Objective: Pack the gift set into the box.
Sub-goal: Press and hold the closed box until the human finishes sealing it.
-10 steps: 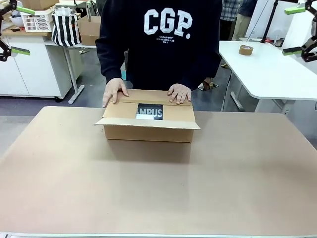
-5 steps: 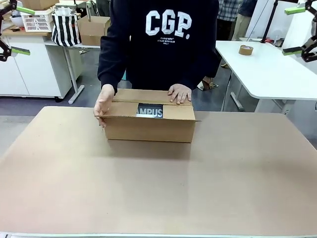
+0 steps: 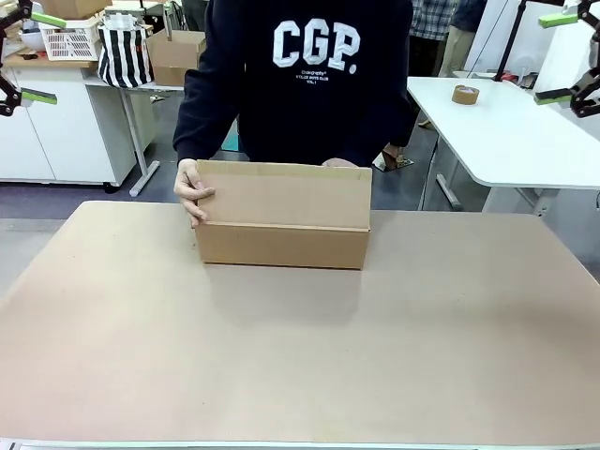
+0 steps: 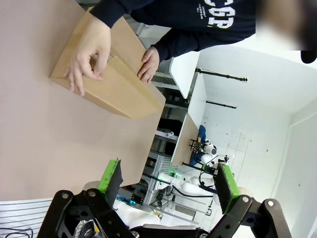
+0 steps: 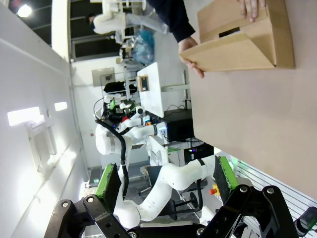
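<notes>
- Front view: the shared table (image 3: 300, 375) has a plain brown top, and its near half and both sides are bare. White benches and shelving stand behind the person.
- The box (image 3: 281, 246) sits at the far middle, near the person's edge. Its near long flap stands upright and hides the inside, so the gift set is out of sight. We judge that it lies in the box.
- One hand (image 3: 192, 192) grips the end of the box toward our left arm.
- The left gripper (image 3: 19, 56) and the right gripper (image 3: 567, 56) hang high at the upper corners, well apart from the box. Both are spread wide and hold nothing.
- Left wrist view: green pads wide apart with the table's edge and the room beyond them. The person's other hand (image 4: 148, 64) rests on the far flap.
- Right wrist view: pads again wide apart. A dark sliver shows between the flaps, too small to identify.
- Handling, our judgement: the corrugated carton is light, its walls are stiff and its flaps are loose at the hinge. It will likely slide on this top.
- Hold, our judgement: take it by the short end walls or press a flap flat with a pad. Pinching a flap would crease it.
- Room: approaches are open from the near side and from both ends. The far side is taken up by the person's hands and lies near the table edge.
</notes>
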Controlling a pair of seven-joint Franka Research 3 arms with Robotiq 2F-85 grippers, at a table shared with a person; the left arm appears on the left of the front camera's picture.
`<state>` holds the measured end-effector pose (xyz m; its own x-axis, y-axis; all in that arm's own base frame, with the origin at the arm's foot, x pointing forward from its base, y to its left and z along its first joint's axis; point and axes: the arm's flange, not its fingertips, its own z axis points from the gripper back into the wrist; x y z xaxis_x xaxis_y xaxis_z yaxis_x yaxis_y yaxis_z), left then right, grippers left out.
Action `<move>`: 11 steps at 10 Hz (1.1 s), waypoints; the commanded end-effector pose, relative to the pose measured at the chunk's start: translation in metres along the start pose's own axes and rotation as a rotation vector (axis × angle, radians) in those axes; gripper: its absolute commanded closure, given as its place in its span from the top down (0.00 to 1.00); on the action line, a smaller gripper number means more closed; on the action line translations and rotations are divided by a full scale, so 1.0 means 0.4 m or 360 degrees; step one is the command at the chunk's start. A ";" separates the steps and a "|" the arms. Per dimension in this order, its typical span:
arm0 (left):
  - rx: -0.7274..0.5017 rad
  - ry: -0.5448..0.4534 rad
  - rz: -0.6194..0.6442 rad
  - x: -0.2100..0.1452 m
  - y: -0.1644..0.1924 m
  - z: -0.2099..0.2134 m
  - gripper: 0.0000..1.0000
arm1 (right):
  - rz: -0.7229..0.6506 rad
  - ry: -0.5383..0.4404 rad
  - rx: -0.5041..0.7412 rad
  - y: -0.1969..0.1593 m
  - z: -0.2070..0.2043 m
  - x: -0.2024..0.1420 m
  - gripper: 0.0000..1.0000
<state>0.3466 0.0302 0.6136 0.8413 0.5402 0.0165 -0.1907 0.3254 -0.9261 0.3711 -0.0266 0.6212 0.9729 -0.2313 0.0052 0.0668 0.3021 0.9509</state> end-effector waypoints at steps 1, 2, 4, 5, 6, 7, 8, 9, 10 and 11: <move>-0.0021 0.0013 -0.0012 -0.001 0.001 0.003 1.00 | -0.0005 0.0013 -0.0020 0.003 0.007 -0.001 1.00; -0.0021 0.0013 -0.0012 -0.001 0.001 0.003 1.00 | -0.0005 0.0013 -0.0020 0.003 0.007 -0.001 1.00; -0.0021 0.0013 -0.0012 -0.001 0.001 0.003 1.00 | -0.0005 0.0013 -0.0020 0.003 0.007 -0.001 1.00; -0.0021 0.0013 -0.0012 -0.001 0.001 0.003 1.00 | -0.0005 0.0013 -0.0020 0.003 0.007 -0.001 1.00; -0.0021 0.0013 -0.0012 -0.001 0.001 0.003 1.00 | -0.0005 0.0013 -0.0020 0.003 0.007 -0.001 1.00; -0.0021 0.0013 -0.0012 -0.001 0.001 0.003 1.00 | -0.0005 0.0013 -0.0020 0.003 0.007 -0.001 1.00; -0.0021 0.0013 -0.0012 -0.001 0.001 0.003 1.00 | -0.0005 0.0013 -0.0020 0.003 0.007 -0.001 1.00; -0.0021 0.0013 -0.0012 -0.001 0.001 0.003 1.00 | -0.0005 0.0013 -0.0020 0.003 0.007 -0.001 1.00; -0.0021 0.0013 -0.0012 -0.001 0.001 0.003 1.00 | -0.0005 0.0013 -0.0020 0.003 0.007 -0.001 1.00; -0.0021 0.0013 -0.0012 -0.001 0.001 0.003 1.00 | -0.0005 0.0013 -0.0020 0.003 0.007 -0.001 1.00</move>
<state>0.3466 0.0302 0.6136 0.8413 0.5403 0.0165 -0.1908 0.3254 -0.9261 0.3711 -0.0266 0.6212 0.9729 -0.2314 0.0051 0.0668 0.3021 0.9509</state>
